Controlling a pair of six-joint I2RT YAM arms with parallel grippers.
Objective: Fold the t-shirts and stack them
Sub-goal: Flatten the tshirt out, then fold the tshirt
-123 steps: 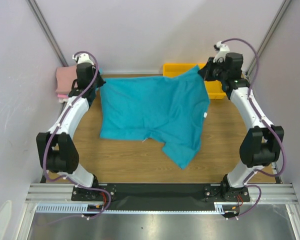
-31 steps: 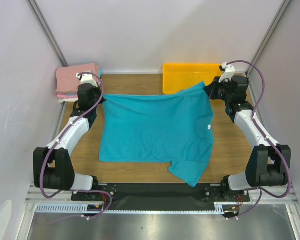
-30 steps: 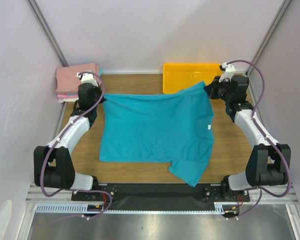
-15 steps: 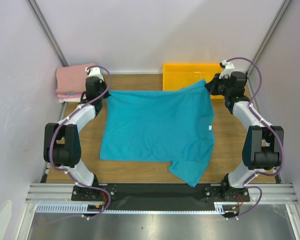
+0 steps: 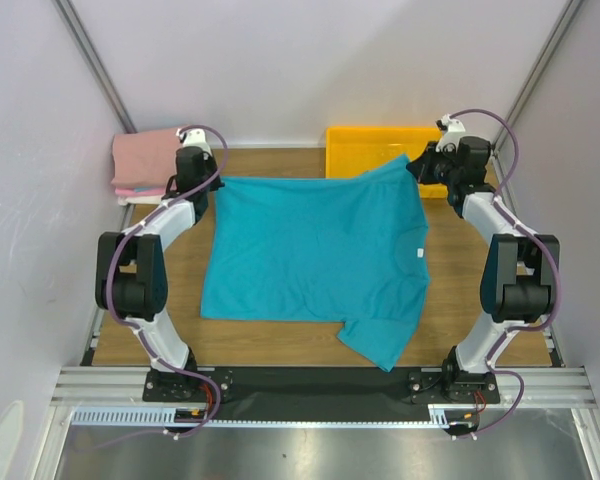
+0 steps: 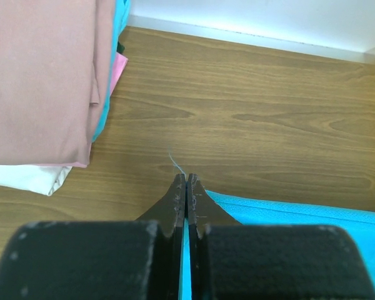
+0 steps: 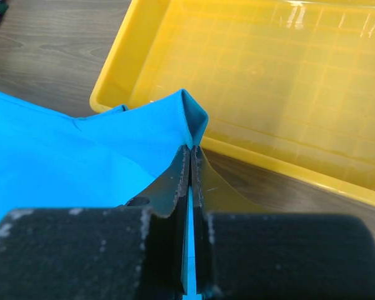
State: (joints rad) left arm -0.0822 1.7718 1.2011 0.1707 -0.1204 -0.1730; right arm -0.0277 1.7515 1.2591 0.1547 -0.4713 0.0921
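Note:
A teal t-shirt lies spread on the wooden table, one sleeve pointing to the near edge. My left gripper is shut on its far left corner, which shows as teal cloth between and beside the jaws of the left gripper in the left wrist view. My right gripper is shut on the far right corner, held over the edge of the yellow tray. In the right wrist view a teal fold sticks out past the right gripper.
A stack of folded shirts, pink on top, lies at the far left corner; it also shows in the left wrist view. The yellow tray stands at the far right. The back wall is close behind both grippers.
Both grippers have lowered the shirt's far edge toward the table, stretching it flat. The right corner now overlaps the tray's edge.

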